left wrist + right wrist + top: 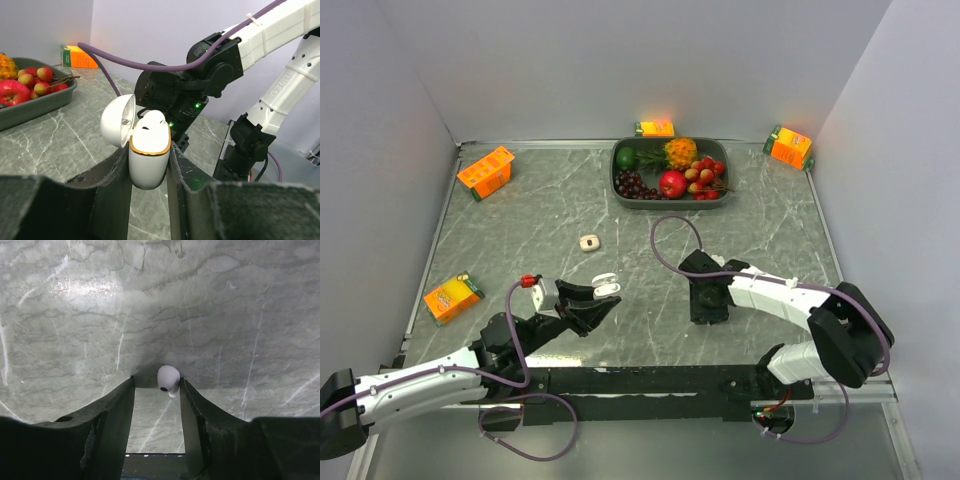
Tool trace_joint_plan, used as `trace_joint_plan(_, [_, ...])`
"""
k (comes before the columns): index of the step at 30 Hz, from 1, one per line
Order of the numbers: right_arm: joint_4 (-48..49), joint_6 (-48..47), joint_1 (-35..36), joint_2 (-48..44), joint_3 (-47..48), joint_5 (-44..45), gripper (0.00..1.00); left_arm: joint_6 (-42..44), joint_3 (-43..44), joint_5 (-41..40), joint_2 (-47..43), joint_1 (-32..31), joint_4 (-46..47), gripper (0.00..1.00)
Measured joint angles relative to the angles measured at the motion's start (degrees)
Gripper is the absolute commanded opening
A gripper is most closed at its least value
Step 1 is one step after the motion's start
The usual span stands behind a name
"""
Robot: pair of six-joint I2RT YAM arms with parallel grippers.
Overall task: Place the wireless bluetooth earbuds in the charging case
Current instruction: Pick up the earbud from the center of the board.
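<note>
Left gripper (149, 152) clamped on open charging case (148, 167), one earbud (151, 121) seated. Right gripper (157, 385) half-open astride loose earbud (168, 378) on table (75, 315), not pinched; case off to its left.

Base of the charging case (148, 167) — in view between the tips of the left pincer (148, 150)

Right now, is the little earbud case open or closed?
Open. The charging case, held in the left gripper, has its lid swung back, and one earbud sits inside.
</note>
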Motion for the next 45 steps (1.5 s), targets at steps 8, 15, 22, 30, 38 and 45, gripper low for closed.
trace_joint_plan(8, [-0.76,-0.02,-0.04,1.84,1.36,0.07,0.49,-0.20,0.00,-0.02,-0.02,-0.22,-0.02,0.01])
trace_joint_plan(15, [-0.90,-0.02,-1.07,2.21,1.66,-0.24,0.49,-0.20,0.00,-0.22,-0.24,-0.26,-0.07,0.01])
trace_joint_plan(22, [-0.98,-0.22,-2.12,2.25,1.77,-0.57,0.49,-0.20,-0.02,-0.26,-0.85,-0.33,-0.07,0.01])
trace_joint_plan(30, [-0.68,-0.81,-3.06,2.34,1.81,0.33,0.48,-0.20,-0.02,-0.26,-0.90,-0.35,-0.11,0.01])
trace_joint_plan(38, [-0.15,-2.19,-3.65,2.84,2.25,1.60,0.34,-0.20,-0.02,-0.26,-1.16,-0.35,-0.15,0.01])
trace_joint_plan(45, [0.04,-2.21,-3.89,2.82,2.25,2.60,0.26,-0.22,-0.02,-0.24,-1.22,-0.35,-0.09,0.01])
